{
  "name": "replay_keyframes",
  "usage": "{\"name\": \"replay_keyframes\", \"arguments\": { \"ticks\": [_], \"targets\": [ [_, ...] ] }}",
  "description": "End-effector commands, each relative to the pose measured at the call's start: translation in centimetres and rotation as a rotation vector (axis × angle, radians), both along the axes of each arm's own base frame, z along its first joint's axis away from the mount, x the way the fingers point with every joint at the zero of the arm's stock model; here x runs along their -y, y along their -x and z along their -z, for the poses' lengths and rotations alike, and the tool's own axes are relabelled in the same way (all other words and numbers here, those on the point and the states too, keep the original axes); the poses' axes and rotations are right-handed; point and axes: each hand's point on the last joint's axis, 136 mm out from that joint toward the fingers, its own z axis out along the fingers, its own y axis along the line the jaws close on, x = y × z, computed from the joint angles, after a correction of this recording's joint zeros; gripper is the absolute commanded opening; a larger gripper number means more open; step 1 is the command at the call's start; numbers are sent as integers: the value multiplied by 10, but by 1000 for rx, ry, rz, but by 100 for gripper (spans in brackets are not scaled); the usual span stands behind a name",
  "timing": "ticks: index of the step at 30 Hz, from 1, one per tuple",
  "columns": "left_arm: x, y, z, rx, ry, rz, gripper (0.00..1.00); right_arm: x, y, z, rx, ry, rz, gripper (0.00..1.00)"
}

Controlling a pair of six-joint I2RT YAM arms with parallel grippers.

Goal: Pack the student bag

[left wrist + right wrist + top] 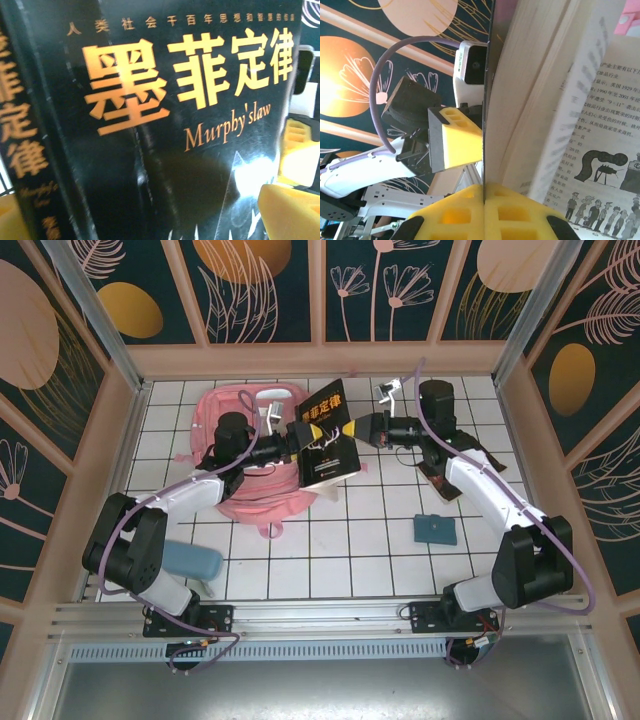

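We see the pink bag (222, 405) lying flat on the tiled table (350, 565), towards the far left, partly under the left arm. A black book (325, 430) with orange lettering is held up off the table over the bag's right edge, between the 2 grippers. The left gripper (297, 446) is wide open at the book's left side; in its wrist view the cover (165, 125) reads "Murphy's law", with a yellow finger (292, 212) in front of it and another at the lower left by the spine. The right gripper (362, 430) is at the book's right side; in its wrist view its 2 yellow pads (517, 215) are pressed together on the thin cover, with the pages (600, 125) fanned open beside them. A blue case (192, 560) lies near the left arm's base, and a small teal item (436, 529) lies near the right arm.
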Motion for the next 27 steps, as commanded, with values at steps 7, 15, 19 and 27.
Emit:
{"name": "replay_keyframes", "arguments": {
  "ticks": [7, 15, 19, 27],
  "targets": [
    [1, 14, -50, 133, 119, 70, 63, 11, -8, -28, 98, -34, -4, 0],
    [-8, 24, -74, 235, 157, 34, 39, 32, -26, -9, 77, 23, 80, 0],
    [-8, 23, -79, 239, 172, 33, 19, 32, -24, -9, 91, 18, 77, 0],
    [-14, -8, -81, 179, 132, -123, 9, 62, -47, 16, 59, 149, 363, 80]
  ]
}}
